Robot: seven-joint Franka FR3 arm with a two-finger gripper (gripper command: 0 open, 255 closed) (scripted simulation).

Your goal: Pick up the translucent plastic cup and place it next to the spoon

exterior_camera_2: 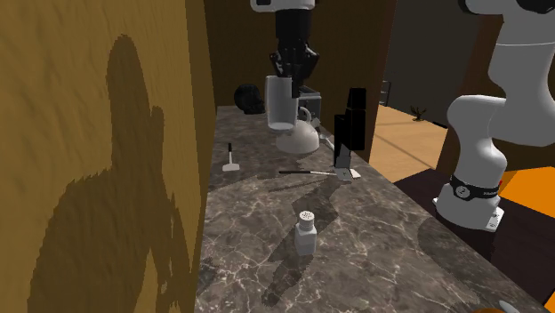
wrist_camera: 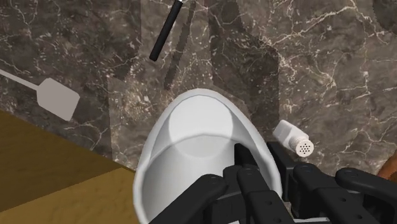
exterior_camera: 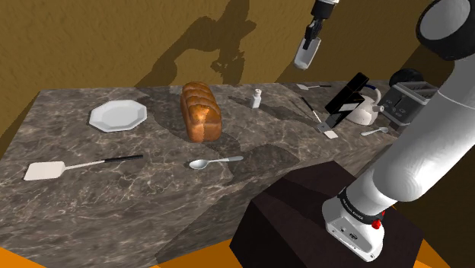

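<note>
While gripper (exterior_camera: 308,38) clasps cup (exterior_camera: 305,55) aloft, wall (exterior_camera: 114,46) near, spoon (exterior_camera: 215,161) well apart

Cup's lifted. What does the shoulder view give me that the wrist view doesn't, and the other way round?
Shoulder view's extras: the spoon near the counter's front edge, with the bread and plate behind it. Wrist view's extras: the cup's inside and the fingers pinching its wall. Shared: the cup, the end effector clasping it, and the shaker on the counter.
</note>
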